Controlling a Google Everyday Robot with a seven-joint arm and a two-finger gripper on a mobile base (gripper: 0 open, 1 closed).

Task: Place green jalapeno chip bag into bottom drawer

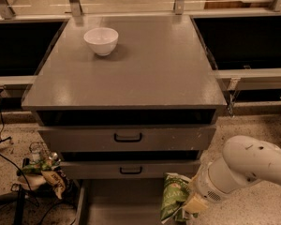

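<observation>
The green jalapeno chip bag (172,197) is a glossy green bag with pale lettering. It hangs upright over the right part of the open bottom drawer (119,203), a grey shallow tray at the foot of the grey cabinet. My gripper (189,206) is at the bag's right side, at the end of my white arm (243,170), which comes in from the lower right. The gripper is shut on the bag. The bag's lower end is cut off by the bottom edge of the view.
A white bowl (101,41) stands on the cabinet top (131,74). Two shut drawers with black handles (128,138) sit above the open one. Small packets and cables (44,170) lie on the floor at the left. Dark bins flank the cabinet.
</observation>
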